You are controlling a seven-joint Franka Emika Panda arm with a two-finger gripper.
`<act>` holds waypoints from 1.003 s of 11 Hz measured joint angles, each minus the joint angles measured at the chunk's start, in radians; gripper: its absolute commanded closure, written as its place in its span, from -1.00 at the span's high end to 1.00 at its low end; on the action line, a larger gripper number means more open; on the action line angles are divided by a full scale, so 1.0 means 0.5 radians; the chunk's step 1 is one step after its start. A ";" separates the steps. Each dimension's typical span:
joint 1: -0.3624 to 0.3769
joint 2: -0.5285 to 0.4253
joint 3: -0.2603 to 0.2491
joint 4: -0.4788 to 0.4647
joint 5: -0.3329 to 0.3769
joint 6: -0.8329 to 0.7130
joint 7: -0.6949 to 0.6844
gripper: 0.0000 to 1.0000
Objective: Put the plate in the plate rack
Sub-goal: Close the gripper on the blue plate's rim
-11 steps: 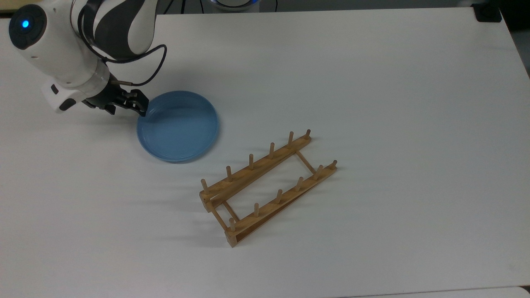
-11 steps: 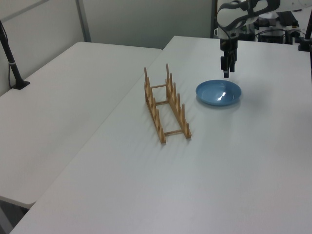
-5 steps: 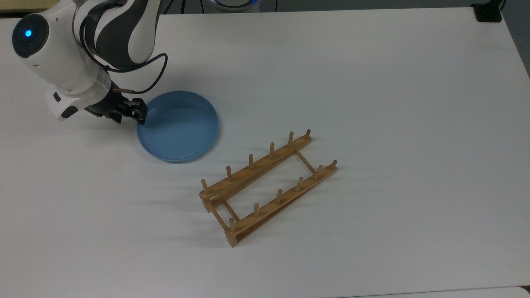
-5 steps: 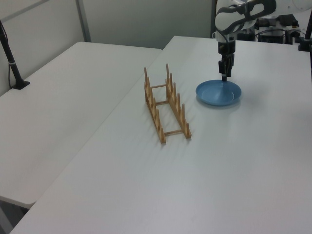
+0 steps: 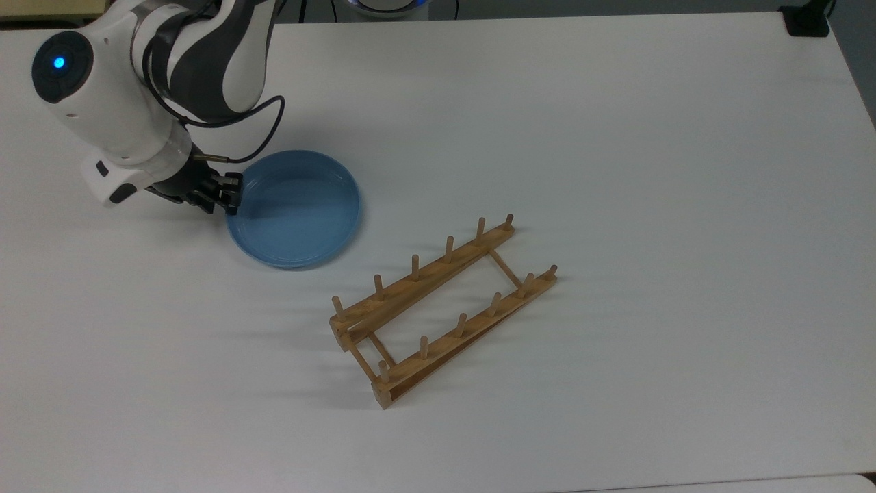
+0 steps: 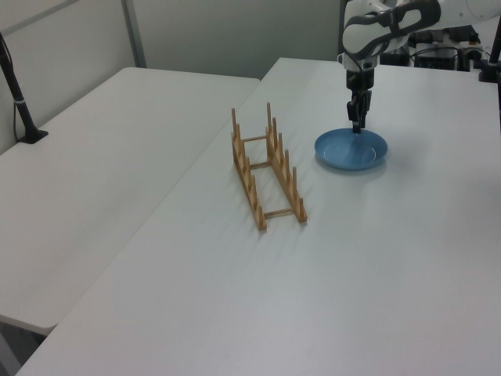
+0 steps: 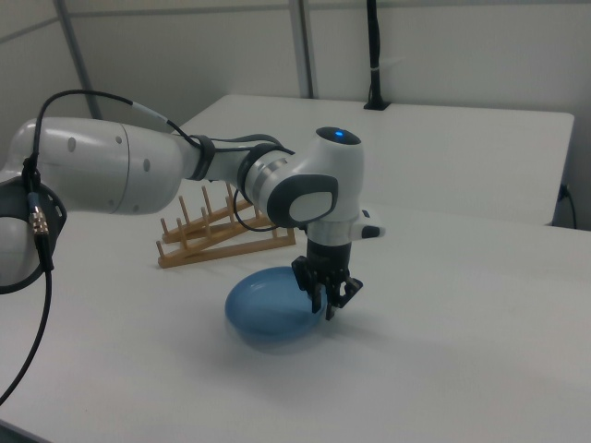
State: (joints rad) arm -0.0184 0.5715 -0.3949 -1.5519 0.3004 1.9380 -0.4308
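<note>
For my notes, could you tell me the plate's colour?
Plain light blue; the plate shows best in the top view.

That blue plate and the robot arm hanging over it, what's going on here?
A white robot arm has its gripper down at the rim of the blue plate, on the top view's left side of it, apparently to pick it up. The plate lies flat on the white table. The wooden plate rack stands apart from it with nothing between its pegs, so the plate has not yet gone in.
</note>
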 measured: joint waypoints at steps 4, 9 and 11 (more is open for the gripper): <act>0.080 0.001 0.001 0.001 0.000 0.000 0.076 -0.86; 0.081 -0.006 -0.004 0.027 0.000 0.000 0.063 -1.00; 0.076 -0.051 -0.023 0.052 0.000 -0.041 -0.015 -1.00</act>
State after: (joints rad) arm 0.0195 0.5461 -0.4062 -1.5257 0.3004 1.9177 -0.4381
